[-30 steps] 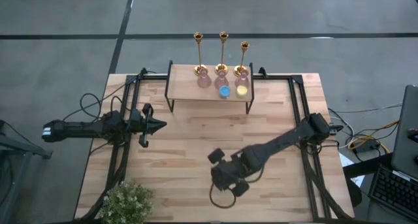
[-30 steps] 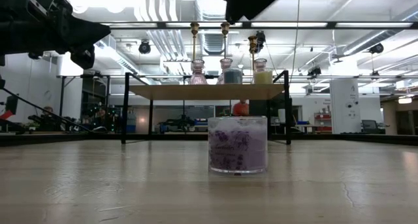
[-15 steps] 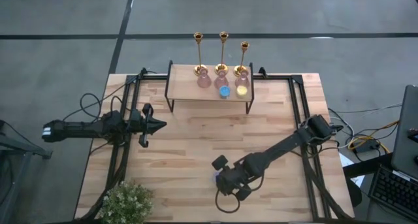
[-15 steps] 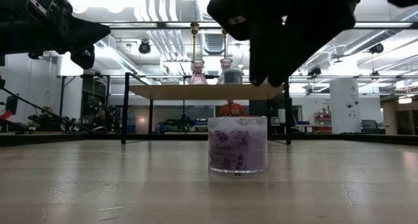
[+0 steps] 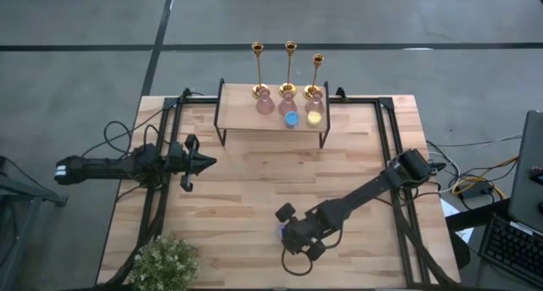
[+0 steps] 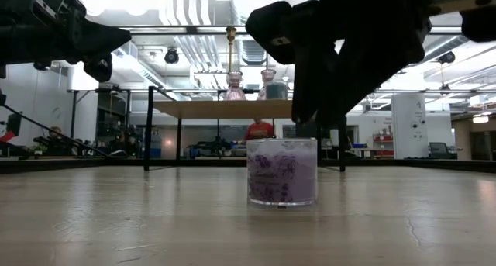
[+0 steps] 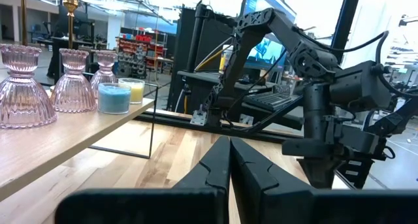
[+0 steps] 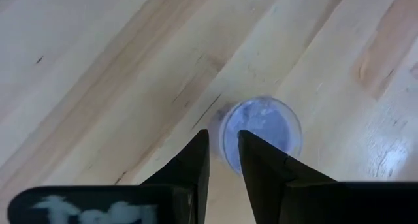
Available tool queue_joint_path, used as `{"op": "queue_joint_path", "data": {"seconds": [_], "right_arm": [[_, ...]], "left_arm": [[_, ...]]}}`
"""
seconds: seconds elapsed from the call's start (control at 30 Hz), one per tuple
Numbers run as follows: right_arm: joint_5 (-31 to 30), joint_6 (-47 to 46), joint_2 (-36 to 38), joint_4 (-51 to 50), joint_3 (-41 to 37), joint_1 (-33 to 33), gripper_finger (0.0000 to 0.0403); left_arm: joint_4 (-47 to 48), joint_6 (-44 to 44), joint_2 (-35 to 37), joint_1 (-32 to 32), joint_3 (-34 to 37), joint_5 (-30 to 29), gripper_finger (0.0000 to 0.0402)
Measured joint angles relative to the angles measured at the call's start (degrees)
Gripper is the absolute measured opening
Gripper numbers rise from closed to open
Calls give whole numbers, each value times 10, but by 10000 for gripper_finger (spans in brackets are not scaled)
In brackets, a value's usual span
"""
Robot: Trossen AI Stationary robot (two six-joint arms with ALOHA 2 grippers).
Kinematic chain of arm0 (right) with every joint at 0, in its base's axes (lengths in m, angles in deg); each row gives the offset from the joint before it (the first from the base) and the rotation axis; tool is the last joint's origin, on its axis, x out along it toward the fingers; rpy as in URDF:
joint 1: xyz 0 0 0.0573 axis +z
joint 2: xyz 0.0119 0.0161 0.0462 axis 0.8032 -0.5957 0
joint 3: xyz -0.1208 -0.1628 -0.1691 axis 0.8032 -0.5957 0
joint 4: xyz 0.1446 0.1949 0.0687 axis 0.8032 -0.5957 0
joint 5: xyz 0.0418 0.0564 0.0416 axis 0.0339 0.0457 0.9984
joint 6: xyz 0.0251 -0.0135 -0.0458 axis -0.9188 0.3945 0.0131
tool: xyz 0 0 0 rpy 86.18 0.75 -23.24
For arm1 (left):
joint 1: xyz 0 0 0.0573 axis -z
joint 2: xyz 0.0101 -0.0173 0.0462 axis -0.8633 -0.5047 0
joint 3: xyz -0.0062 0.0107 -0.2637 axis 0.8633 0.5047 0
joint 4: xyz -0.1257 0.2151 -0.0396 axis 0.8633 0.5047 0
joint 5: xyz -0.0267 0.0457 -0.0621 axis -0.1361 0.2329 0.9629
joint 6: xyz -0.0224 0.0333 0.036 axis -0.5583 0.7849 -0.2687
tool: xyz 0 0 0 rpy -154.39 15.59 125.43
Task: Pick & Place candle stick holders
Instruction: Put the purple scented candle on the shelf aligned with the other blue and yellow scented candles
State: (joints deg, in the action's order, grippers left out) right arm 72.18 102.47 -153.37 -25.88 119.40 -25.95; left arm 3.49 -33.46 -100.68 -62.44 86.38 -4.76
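Note:
Three gold candlestick holders (image 5: 257, 66) (image 5: 290, 64) (image 5: 317, 69) stand upright in a row on the far shelf (image 5: 254, 125), by pink ribbed glass holders (image 7: 23, 87). My right gripper (image 8: 223, 140) points down, narrowly open, just above the near rim of a purple candle jar (image 6: 282, 171) that stands on its base on the table; it holds nothing. It also shows in the high view (image 5: 287, 232). My left gripper (image 5: 212, 162) is shut and empty, hovering over the table's left side, close to the shelf.
A blue candle (image 5: 291, 119) and a yellow candle (image 5: 314, 117) sit at the shelf's front edge. A potted plant (image 5: 165, 261) stands at the near left corner. Bare wood lies between the shelf and the arms. A person (image 6: 260, 130) shows in the room behind.
My right gripper has moved toward the table's near edge and come down over the purple candle jar, ending just above its rim. The jar and the candlestick holders have stayed put.

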Motion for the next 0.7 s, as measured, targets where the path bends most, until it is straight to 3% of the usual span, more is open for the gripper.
{"op": "queue_joint_path", "data": {"seconds": [0.7], "right_arm": [[-19,9,-1,35,-31,0,58]], "left_arm": [[0,0,0,0,0,0,14]]}}
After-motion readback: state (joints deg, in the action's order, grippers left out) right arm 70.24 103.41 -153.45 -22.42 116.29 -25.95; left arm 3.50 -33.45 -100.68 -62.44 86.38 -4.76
